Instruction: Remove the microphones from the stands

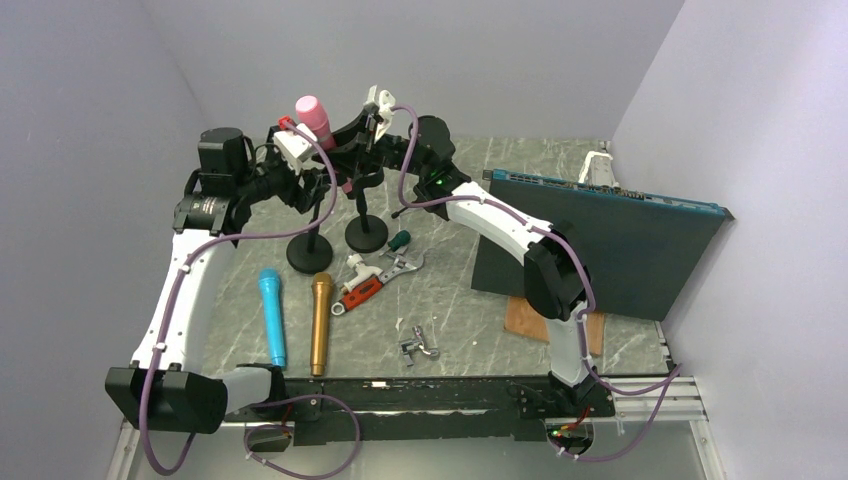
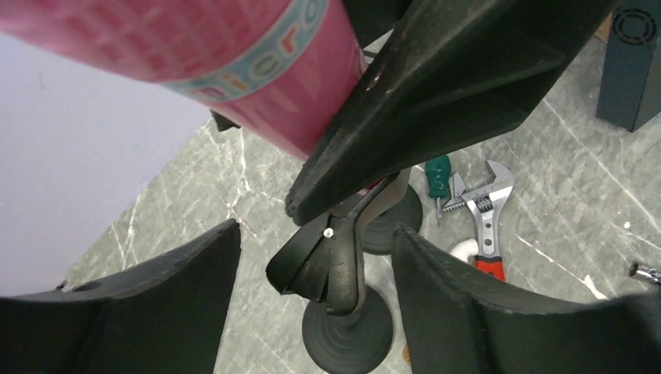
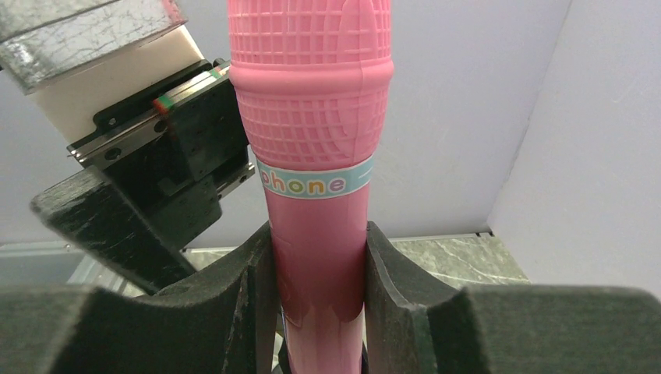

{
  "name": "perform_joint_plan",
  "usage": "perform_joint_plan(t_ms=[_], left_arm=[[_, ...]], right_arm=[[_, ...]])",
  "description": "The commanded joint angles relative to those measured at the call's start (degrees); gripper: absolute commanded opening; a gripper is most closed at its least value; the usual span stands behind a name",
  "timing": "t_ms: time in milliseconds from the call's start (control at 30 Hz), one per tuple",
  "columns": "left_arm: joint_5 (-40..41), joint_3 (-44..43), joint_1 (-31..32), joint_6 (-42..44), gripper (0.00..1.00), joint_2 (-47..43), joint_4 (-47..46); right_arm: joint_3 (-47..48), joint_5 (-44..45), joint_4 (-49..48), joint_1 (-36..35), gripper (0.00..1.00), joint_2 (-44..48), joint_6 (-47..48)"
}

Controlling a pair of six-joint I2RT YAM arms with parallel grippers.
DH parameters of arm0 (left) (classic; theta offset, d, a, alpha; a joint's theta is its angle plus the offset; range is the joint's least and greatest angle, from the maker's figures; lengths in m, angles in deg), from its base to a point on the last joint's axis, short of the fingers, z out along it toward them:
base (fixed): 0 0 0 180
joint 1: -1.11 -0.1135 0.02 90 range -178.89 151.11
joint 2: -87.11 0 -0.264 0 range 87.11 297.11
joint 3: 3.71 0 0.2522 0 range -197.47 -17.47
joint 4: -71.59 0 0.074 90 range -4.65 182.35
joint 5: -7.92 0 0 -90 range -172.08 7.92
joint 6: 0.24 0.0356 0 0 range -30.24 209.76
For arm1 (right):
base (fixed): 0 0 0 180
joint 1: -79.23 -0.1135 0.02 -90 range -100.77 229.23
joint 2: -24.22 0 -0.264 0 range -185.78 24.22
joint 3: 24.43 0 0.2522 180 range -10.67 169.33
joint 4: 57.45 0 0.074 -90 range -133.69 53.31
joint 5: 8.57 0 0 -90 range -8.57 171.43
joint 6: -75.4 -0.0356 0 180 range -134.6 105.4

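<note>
The pink microphone [image 1: 313, 118] is held upright above the table. My right gripper [image 1: 338, 138] is shut on its handle, and the right wrist view shows both pads pressed on the pink microphone [image 3: 318, 195]. The black stand [image 1: 309, 253] stands below, and its clip [image 2: 327, 257] looks empty in the left wrist view. My left gripper [image 2: 316, 228] is open, its fingers either side of the clip with gaps; it also shows in the top view [image 1: 318, 180]. The microphone's lower end shows below the right fingers [image 2: 436, 93].
A second black stand [image 1: 366, 233] is beside the first. A blue microphone [image 1: 271, 315] and a gold microphone [image 1: 320, 322] lie at front left. A red-handled wrench [image 1: 385, 278], a green screwdriver [image 1: 400, 240] and a metal part [image 1: 420, 345] lie mid-table. A dark panel [image 1: 600, 245] leans at right.
</note>
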Motion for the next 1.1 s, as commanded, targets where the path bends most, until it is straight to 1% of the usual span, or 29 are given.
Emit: perform_joint_plan(t_ms=[0,33,67,100,133,167,200,267,333,433,533,667,867,900,933,967,1033,1067], left_arm=[[-1.54,-1.64,0.45,1.54,0.52,-0.33,-1.26],[-0.83,-1.32,0.45,1.92,0.38,-0.48,-1.06],[-0.17,-1.01,0.49,2.31,0.30,-0.64,-0.74],[0.18,-0.88,0.46,2.69,0.33,-0.86,-0.37],[0.47,-0.69,0.49,3.09,0.43,-1.00,-0.08],[0.87,-0.44,0.46,3.30,0.57,-1.12,0.02],[1.36,-0.17,0.48,3.30,0.62,-1.26,-0.08],[2.04,0.31,0.45,3.15,0.68,-1.37,-0.28],[2.51,0.81,0.50,3.19,0.71,-1.24,-0.46],[2.77,1.50,0.46,3.36,0.73,-1.46,-0.72],[2.66,2.21,0.45,3.63,0.72,-1.44,-0.82],[2.49,3.05,0.46,3.65,0.68,-1.58,-1.15],[1.57,2.04,0.45,3.79,0.54,-1.18,-1.20],[1.54,1.90,0.45,3.81,0.49,-1.20,-1.20],[1.51,1.82,0.43,3.92,0.31,-1.20,-1.07],[1.80,1.81,0.45,4.21,0.11,-1.28,-0.95],[1.78,1.92,0.46,4.80,0.00,-1.54,-0.06],[1.51,2.13,0.46,4.98,0.00,-1.74,0.21]], right_arm=[[-0.17,-1.39,-1.79,-0.01,0.00,3.01,-2.28],[-0.16,-1.37,-1.76,0.01,0.00,3.02,-2.20],[-0.12,-1.30,-1.70,0.02,0.00,3.02,-2.11],[-0.15,-1.24,-1.64,0.05,0.00,3.02,-2.04],[-0.10,-1.16,-1.54,0.06,0.00,3.02,-2.01],[-0.10,-1.11,-1.60,0.07,0.00,3.00,-2.01],[-0.16,-1.11,-1.64,0.01,0.00,2.95,-2.06],[-0.09,-1.12,-1.65,0.01,0.00,2.87,-2.10],[0.03,-1.19,-1.55,0.03,0.00,2.85,-2.10],[0.31,-1.32,-1.11,0.00,0.00,2.68,-1.80],[0.50,-1.37,-0.91,0.01,0.00,2.59,-1.82],[1.10,-1.54,-0.71,-0.01,0.00,2.35,-1.90],[1.24,-1.46,-0.63,0.01,0.00,2.36,-2.05],[1.16,-1.40,-0.62,0.03,0.00,2.34,-2.08],[1.25,-1.37,-0.65,0.03,0.00,2.32,-2.10],[1.26,-1.37,-0.57,0.00,0.00,2.30,-2.10],[1.23,-1.09,-0.56,0.01,0.00,2.53,-2.09],[1.24,-0.59,-0.56,0.01,0.00,2.62,-2.02]])
